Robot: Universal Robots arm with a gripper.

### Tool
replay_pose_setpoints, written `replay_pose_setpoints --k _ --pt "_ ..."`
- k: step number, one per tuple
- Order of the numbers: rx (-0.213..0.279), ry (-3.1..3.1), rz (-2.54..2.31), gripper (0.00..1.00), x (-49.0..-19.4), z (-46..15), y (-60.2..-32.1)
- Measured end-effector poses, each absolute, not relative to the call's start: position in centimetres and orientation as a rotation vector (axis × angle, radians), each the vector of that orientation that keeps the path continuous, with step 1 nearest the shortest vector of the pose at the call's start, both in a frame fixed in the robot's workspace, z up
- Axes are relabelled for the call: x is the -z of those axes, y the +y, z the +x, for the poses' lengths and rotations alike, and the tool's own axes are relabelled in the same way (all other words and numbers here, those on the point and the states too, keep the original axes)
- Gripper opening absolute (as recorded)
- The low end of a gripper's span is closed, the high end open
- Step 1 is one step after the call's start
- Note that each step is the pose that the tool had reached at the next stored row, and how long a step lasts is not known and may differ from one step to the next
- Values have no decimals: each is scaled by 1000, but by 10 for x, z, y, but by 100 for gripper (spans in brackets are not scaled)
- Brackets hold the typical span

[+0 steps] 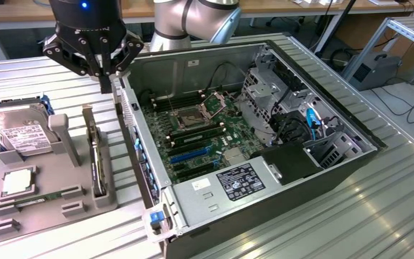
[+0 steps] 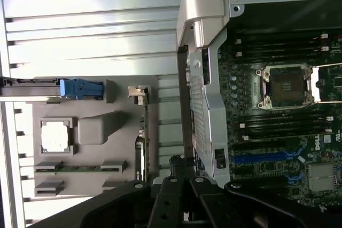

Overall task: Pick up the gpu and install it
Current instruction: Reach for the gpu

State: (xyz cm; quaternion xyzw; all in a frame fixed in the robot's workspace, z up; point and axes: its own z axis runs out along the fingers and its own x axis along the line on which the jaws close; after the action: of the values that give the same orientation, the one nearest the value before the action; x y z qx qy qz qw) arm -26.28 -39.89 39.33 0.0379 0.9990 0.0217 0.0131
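Note:
The gpu (image 1: 92,154) is a thin dark card standing on its long edge in a slot of the grey parts holder (image 1: 56,194), to the exterior view's left of the open computer case (image 1: 336,162). In the wrist view the gpu (image 2: 143,132) shows edge-on along the rim of the holder (image 2: 96,129). My gripper (image 1: 106,87) hangs above the table just past the card's far end, near the case's rear corner. Its fingers are shut with nothing between them, and it is clear of the card. In the wrist view the gripper (image 2: 180,173) sits between the card and the case wall.
The holder also carries a silver hard drive (image 1: 16,132), a CPU (image 1: 16,181) and a green RAM stick (image 1: 34,200). Inside the case lie the motherboard's CPU socket (image 1: 192,116), blue expansion slots (image 1: 189,156) and a drive cage (image 1: 271,91). The case's rear wall (image 1: 138,140) stands between holder and board.

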Motion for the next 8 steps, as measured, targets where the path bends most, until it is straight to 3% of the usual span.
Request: replay_pose_setpoints --k 8 --pt "-68 3112 118 11 -393 -267 -399"
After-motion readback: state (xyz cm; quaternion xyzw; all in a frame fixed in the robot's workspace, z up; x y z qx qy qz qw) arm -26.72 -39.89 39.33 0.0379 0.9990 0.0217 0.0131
